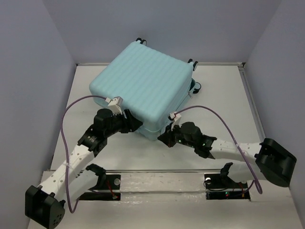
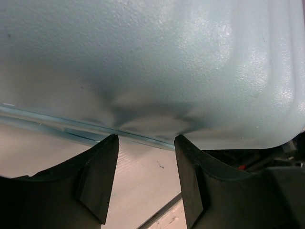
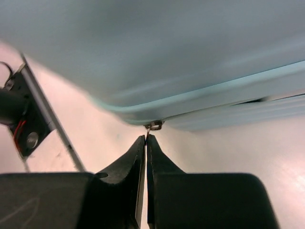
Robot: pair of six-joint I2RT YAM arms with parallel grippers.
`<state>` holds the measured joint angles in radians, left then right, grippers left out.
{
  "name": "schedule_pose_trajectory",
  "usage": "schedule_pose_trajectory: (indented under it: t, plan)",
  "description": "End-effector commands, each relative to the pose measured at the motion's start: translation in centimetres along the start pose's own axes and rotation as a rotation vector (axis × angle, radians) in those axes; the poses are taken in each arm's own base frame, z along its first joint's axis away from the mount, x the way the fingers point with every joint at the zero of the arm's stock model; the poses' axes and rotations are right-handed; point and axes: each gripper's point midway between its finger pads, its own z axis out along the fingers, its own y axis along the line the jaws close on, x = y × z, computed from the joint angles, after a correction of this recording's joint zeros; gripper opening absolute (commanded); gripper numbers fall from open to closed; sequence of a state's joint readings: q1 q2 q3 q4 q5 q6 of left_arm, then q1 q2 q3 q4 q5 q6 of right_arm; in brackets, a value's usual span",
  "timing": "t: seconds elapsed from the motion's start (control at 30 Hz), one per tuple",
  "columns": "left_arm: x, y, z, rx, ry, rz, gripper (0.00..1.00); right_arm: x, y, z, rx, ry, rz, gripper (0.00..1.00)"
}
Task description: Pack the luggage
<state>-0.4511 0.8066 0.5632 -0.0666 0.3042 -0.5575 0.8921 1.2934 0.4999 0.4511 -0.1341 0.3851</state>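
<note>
The luggage (image 1: 143, 81) is a pale mint-blue ribbed hard-shell suitcase lying flat with its lid down on the white table (image 1: 228, 109). My left gripper (image 1: 131, 125) is at its near left edge. In the left wrist view that gripper (image 2: 145, 138) is open, its fingertips against the shell (image 2: 167, 62) with nothing between them. My right gripper (image 1: 164, 136) is at the suitcase's near corner. The right wrist view shows it (image 3: 146, 138) shut on the thin metal zipper pull (image 3: 154, 126), which hangs from the seam under the shell (image 3: 157, 52).
Black-and-white wheels (image 1: 141, 40) (image 1: 192, 62) stick out at the suitcase's far side, and another wheel (image 1: 195, 87) shows at its right. Grey walls close in the table on three sides. A metal rail (image 1: 157, 170) with the arm mounts runs along the near edge.
</note>
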Motion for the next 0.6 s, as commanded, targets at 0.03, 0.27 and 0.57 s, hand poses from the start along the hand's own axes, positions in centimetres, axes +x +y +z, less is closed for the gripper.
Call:
schedule_pose_trajectory:
  t: [0.03, 0.27, 0.57]
  plan:
    - [-7.8, -5.3, 1.2, 0.155, -0.252, 0.009, 0.62, 5.5, 5.0, -2.4, -0.028, 0.138, 0.055, 0.07]
    - [-8.8, -6.6, 3.0, 0.161, -0.257, 0.003, 0.62, 5.1, 9.4, -2.1, -0.025, 0.134, 0.022, 0.07]
    - [-8.8, -8.4, 2.7, 0.111, -0.251, 0.075, 0.63, -0.3, 10.6, 3.0, 0.079, -0.139, 0.130, 0.07]
